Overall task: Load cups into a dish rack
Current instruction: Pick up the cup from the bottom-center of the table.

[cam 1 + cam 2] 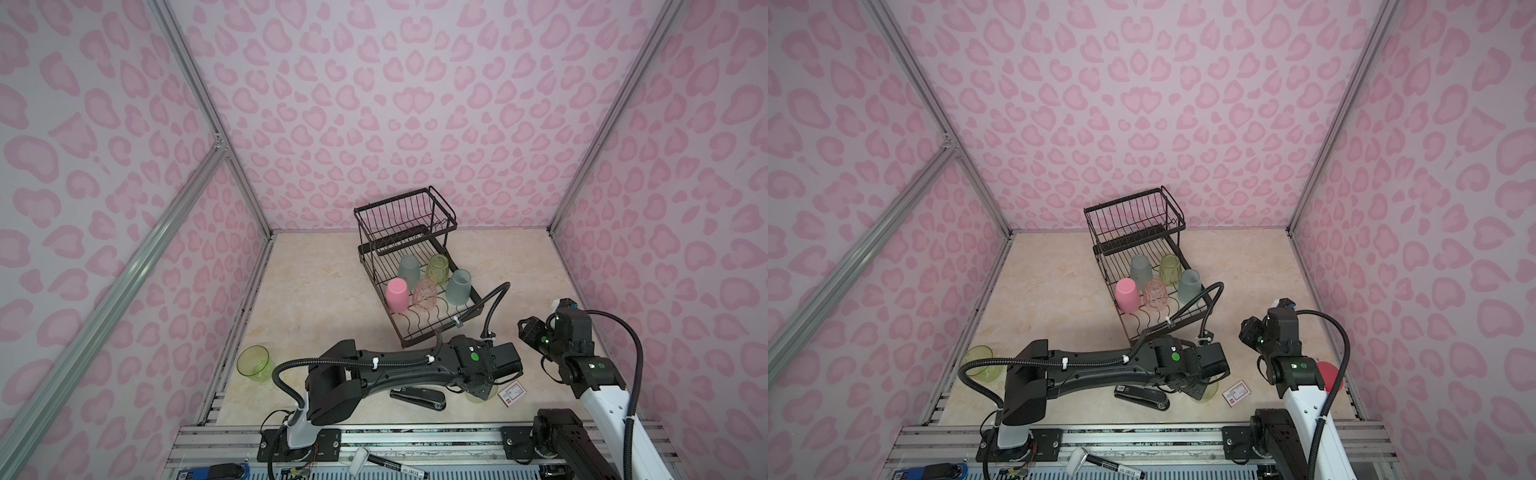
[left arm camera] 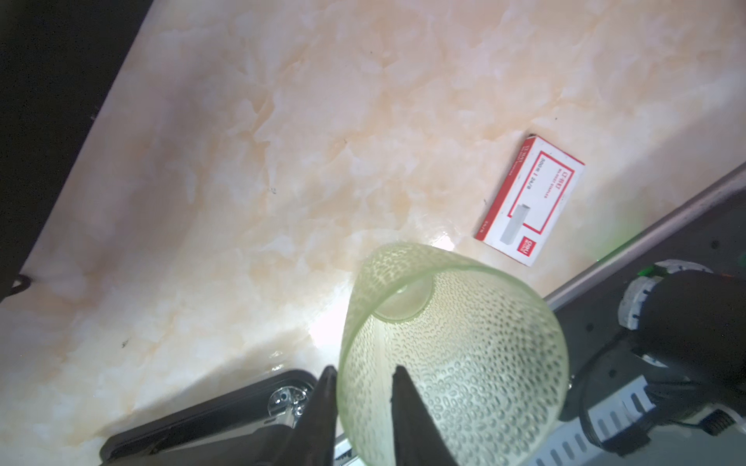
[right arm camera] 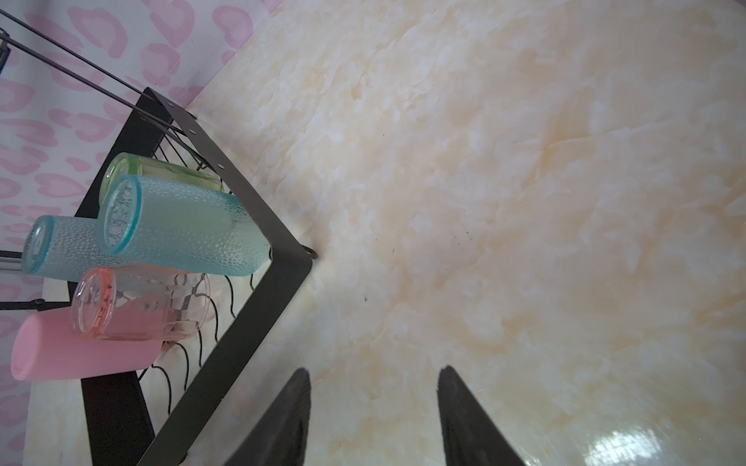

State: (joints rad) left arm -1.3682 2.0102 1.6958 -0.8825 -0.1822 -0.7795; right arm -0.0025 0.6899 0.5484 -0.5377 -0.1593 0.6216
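Note:
My left gripper [image 2: 363, 369] is closing on the rim of a dimpled yellow-green cup [image 2: 464, 351], one finger outside the wall and one inside; in a top view this cup [image 1: 484, 397] peeks out under the gripper at the table's front. The black wire dish rack [image 1: 377, 291] holds several upturned cups: opaque pink [image 1: 395, 294], clear pink [image 1: 424, 294], two teal and a yellow-green one. Another yellow-green cup [image 1: 254, 363] stands at the front left. A red cup [image 1: 1329, 374] shows behind the right arm. My right gripper [image 3: 373, 375] hangs open and empty beside the rack's corner [image 3: 258, 306].
A black stapler [image 1: 417, 398] lies just under the left arm, and a small red-and-white staples box [image 2: 531, 201] lies right of the cup at my left gripper. A marker [image 1: 399, 461] rests on the front rail. Patterned walls close in three sides.

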